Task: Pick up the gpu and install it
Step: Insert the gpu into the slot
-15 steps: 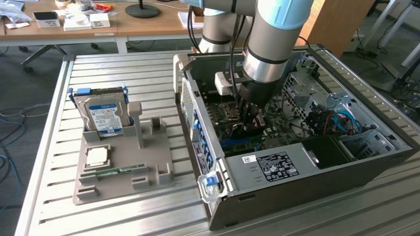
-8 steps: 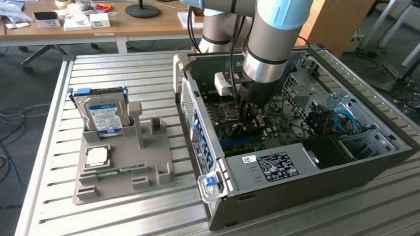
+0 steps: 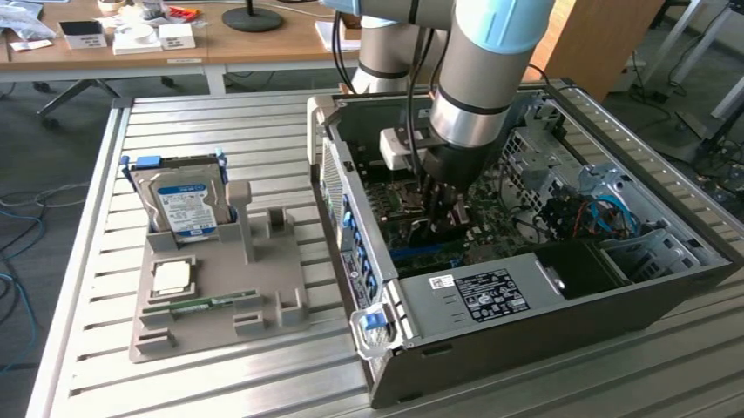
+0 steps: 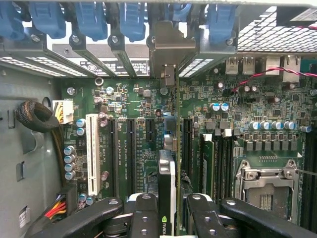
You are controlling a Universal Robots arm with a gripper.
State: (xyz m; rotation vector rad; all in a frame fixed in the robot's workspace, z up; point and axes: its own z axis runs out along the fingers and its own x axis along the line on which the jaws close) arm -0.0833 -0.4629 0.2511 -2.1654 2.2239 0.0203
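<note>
Slatted metal bench (image 3: 233, 383) carries an open computer case (image 3: 489, 348), and the arm reaches down into it. The pincer (image 4: 167, 220) is clamped on the gpu (image 4: 167, 173). Its black fingers (image 4: 143, 213) press the two flat faces, so the card stands upright on edge with its long side running along the motherboard (image 4: 129, 99). That hold, I judge, keeps the connector edge pointing down at a black expansion slot. It also keeps the card's metal bracket (image 4: 171, 47) facing the rear slot openings, where blue retention clips (image 4: 131, 20) stand in a row. Whether the connector edge is already in the slot or just above it, I cannot tell.

Room is tight. More black slots and a white slot (image 4: 92, 153) lie on one side of the card. A green RAM stick (image 4: 208, 163) stands just beside it on the other, with the CPU socket (image 4: 265, 183) beyond. A sleeved cable bundle (image 4: 34, 119) lies near the case wall, well apart. Outside the case, on the exterior view's left, a grey fixture (image 3: 215, 287) holds a hard drive (image 3: 184, 205) upright.
</note>
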